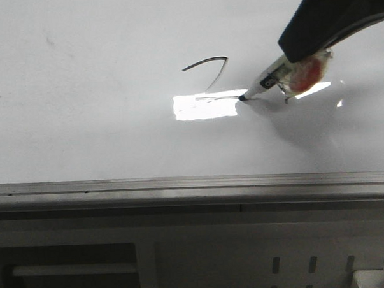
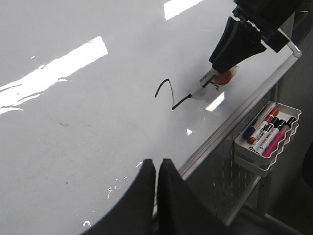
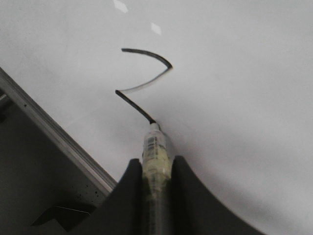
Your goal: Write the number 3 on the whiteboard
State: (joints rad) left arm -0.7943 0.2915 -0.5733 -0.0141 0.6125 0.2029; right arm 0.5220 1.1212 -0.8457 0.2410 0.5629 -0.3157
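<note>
Right claw (image 3: pixel 155 171): black, smooth, curved fingers pinched on a marker (image 3: pixel 155 152), a slim cylinder with a pale labelled barrel and a dark tip. In the front view the marker (image 1: pixel 266 82) slants down from the right claw (image 1: pixel 303 66) and its tip touches the whiteboard (image 1: pixel 83 123).

Whiteboard: flat, glossy, white-grey surface with faint smudges and bright rectangular glare patches; a ribbed grey metal rail runs along its near edge.

Number 3 (image 3: pixel 144 83): unfinished thin black stroke, consisting of a short curved top bar, a fainter slant back, and a darker straight segment ending at the marker tip. In the left wrist view the number 3 (image 2: pixel 168 93) lies near the board's railed edge, just beside the right claw (image 2: pixel 220 73).

Left claw (image 2: pixel 155 196): black tapered fingers pressed together with only a hairline gap, holding nothing, hovering over the board edge.

Tray (image 2: pixel 266 161): pale plastic, ribbed wall, hung below the rail, carrying several capped markers (image 2: pixel 269 129) in blue, red, black and pink.
</note>
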